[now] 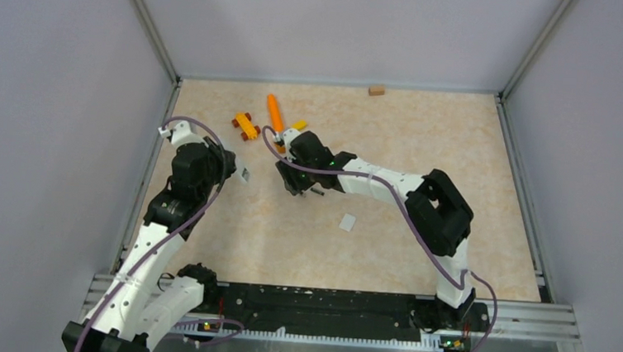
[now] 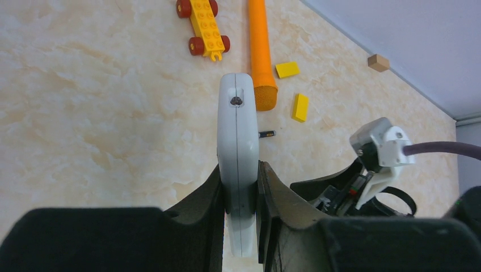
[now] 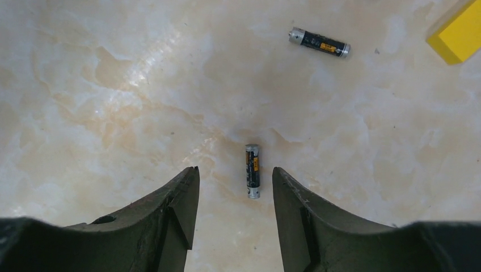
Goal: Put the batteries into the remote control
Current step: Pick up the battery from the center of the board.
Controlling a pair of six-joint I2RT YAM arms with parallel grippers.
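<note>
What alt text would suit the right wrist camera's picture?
The right gripper hangs open, its fingers either side of a small battery lying on the marbled table. A second battery lies farther off; a yellow block shows at top right.

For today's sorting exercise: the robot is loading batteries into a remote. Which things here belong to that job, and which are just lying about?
Job: white remote, in the left gripper; near battery between the right gripper's open fingers; far battery.
Lying about: yellow toy car; orange stick; two yellow blocks; wooden block.
</note>
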